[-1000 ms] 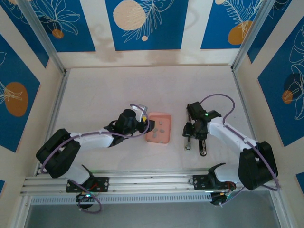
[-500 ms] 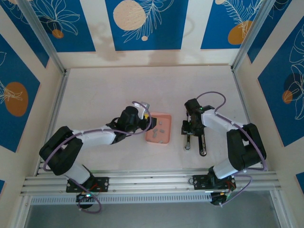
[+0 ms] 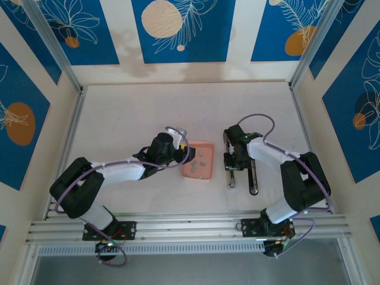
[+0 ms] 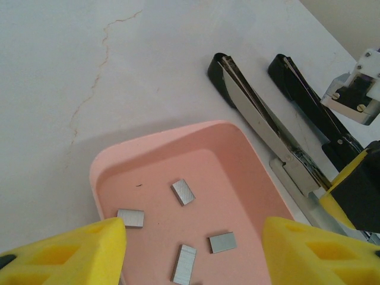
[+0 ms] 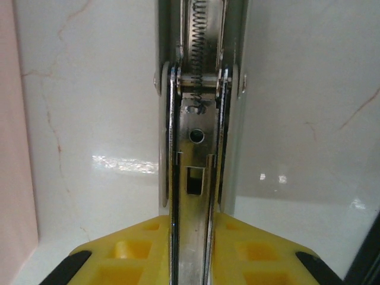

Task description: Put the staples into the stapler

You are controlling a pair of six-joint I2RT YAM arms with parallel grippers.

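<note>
Left wrist view: four staples (image 4: 183, 192) loose in tray (image 4: 237, 154), left claw (image 4: 193, 237) open above them; stapler (image 4: 261, 127) at tray's 2 o'clock, right claw (image 5: 191, 237) clamped on it; risk: off-centre pinch likely skids a thin strip away.

My tabletop (image 4: 89, 71) is pale and marble-like, with faint brown veins. My rectangular plastic tray (image 4: 231, 178) is pink, my small metallic staple strips (image 4: 183, 192) grey, my long metal stapler (image 4: 258, 116) black and silver, my left fingers (image 4: 71, 255) yellow. My wall panels (image 3: 183, 29) are blue with white leaves and cream and orange circles.
</note>
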